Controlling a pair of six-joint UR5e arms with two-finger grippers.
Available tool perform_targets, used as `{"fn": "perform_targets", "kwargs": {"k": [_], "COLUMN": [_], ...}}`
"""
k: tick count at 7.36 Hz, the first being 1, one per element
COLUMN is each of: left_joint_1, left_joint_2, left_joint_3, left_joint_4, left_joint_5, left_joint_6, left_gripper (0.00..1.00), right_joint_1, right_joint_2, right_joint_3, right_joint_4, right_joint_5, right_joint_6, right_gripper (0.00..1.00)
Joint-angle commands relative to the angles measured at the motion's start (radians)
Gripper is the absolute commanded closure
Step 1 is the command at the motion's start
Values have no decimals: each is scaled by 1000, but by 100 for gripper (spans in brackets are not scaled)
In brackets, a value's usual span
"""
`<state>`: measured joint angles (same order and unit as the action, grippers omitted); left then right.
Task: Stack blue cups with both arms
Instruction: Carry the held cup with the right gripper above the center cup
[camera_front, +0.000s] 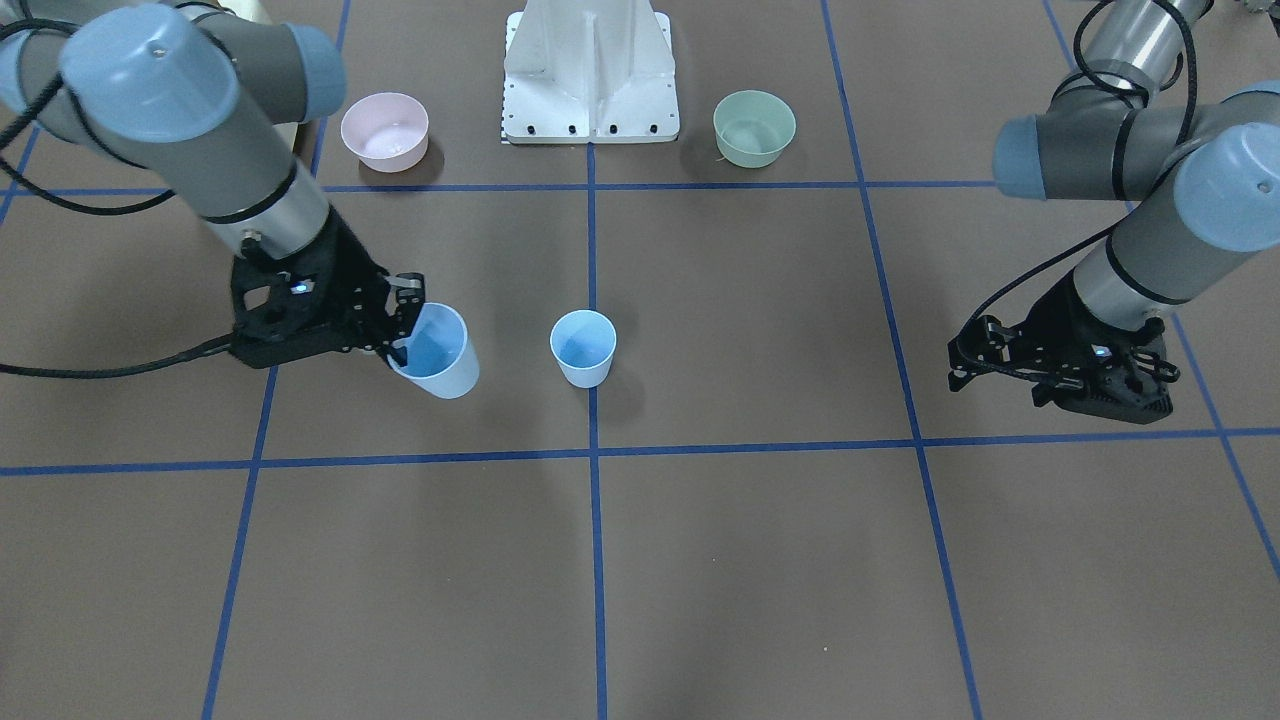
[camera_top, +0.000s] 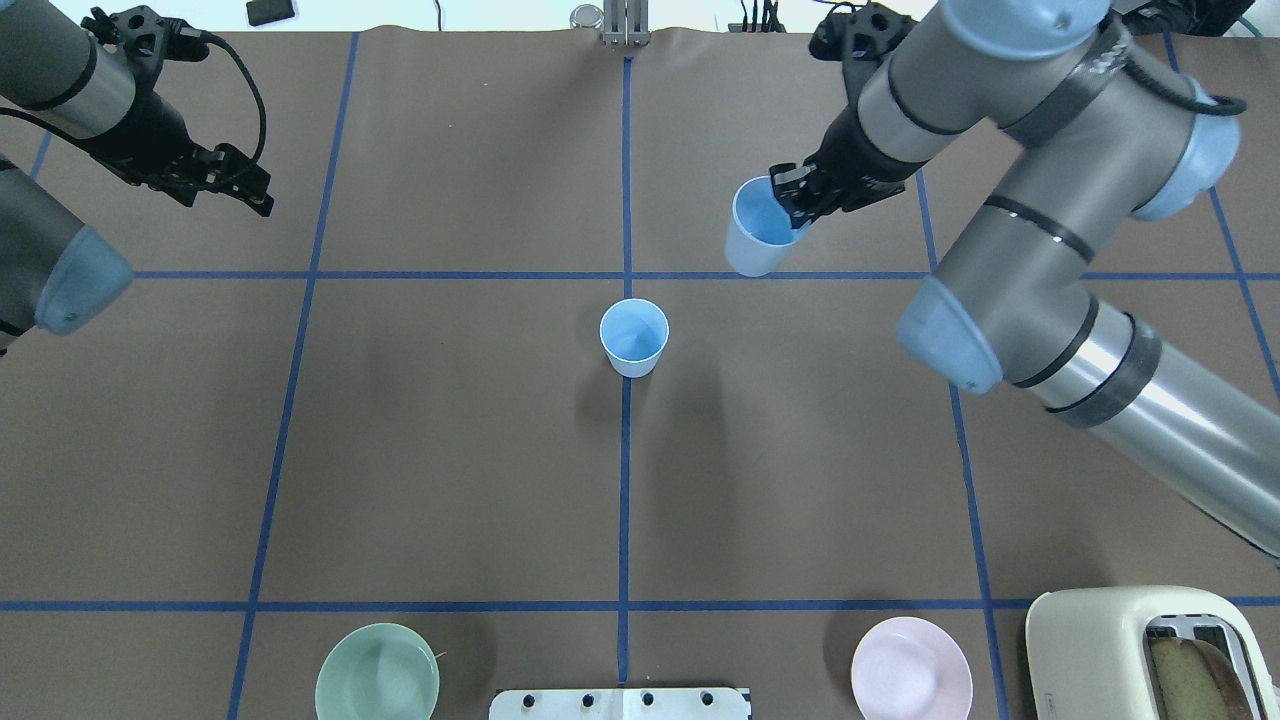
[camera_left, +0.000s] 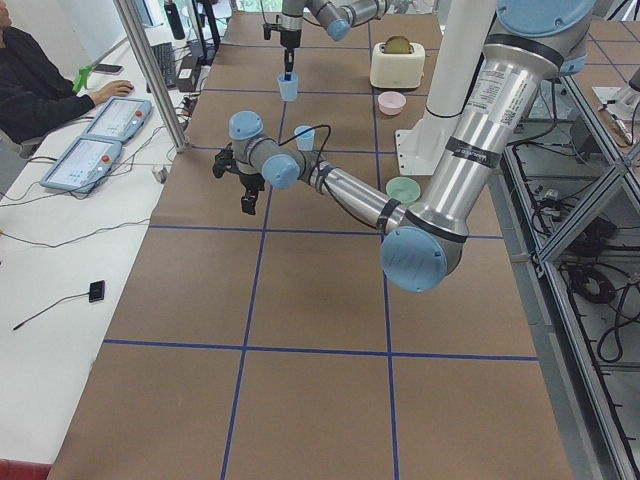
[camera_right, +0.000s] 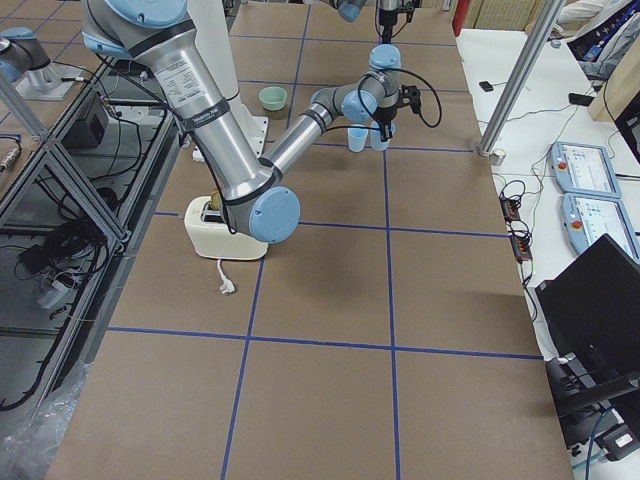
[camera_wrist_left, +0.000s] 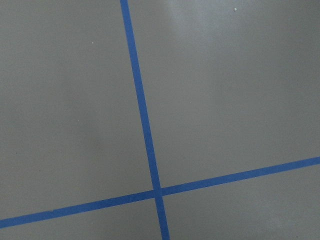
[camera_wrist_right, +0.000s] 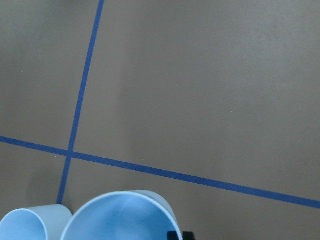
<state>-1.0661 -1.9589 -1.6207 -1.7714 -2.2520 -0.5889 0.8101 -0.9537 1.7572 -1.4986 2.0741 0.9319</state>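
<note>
My right gripper (camera_front: 405, 322) is shut on the rim of one blue cup (camera_front: 437, 352), one finger inside and one outside. The cup hangs tilted, high above the table; it also shows in the overhead view (camera_top: 756, 232) and fills the bottom of the right wrist view (camera_wrist_right: 120, 217). The other blue cup (camera_front: 583, 347) stands upright on the centre tape line (camera_top: 634, 337), a short way beside the held one, and shows at the wrist view's lower left corner (camera_wrist_right: 30, 225). My left gripper (camera_top: 245, 182) hovers open and empty far off at the table's left side (camera_front: 965, 362).
A pink bowl (camera_front: 385, 130) and a pale green bowl (camera_front: 754, 127) flank the white pedestal (camera_front: 591, 70) near the robot's base. A cream toaster (camera_top: 1150, 650) stands at the near right corner. Blue tape lines grid the brown table.
</note>
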Motion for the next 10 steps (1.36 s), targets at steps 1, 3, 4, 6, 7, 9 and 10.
{"fn": "perform_targets", "kwargs": {"k": [1,3,4,6,7,9,10], "left_joint_1": [-35,-41,-41,-41,-40,-40,-40], "left_joint_2": [31,32,40,40,40,40,40], "left_joint_3": [2,5,5,5,7,12,13], "left_joint_4": [1,3,1,1,1,-2,-3], "left_joint_5": [0,0,-1,0,2,2,0], "left_joint_6": [70,70,70,72,72,72,72], "left_gripper": [3,3,3,3,3,3,3], "right_joint_1": [-112,-176,-181,-213,-213,-216,-218], "right_joint_2": [62,96,105,99,98,107,107], "right_joint_3": [5,-7,-10,-24,-37,-62,-67], "right_joint_4": [-9,-11,-14,-12,-9,-5,-5], "right_joint_5": [-84,-158,-161,-198,-198,-200,-207], "right_joint_6": [114,137,137,137,134,134,134], "right_gripper": [100,100,100,100,100,100,100]}}
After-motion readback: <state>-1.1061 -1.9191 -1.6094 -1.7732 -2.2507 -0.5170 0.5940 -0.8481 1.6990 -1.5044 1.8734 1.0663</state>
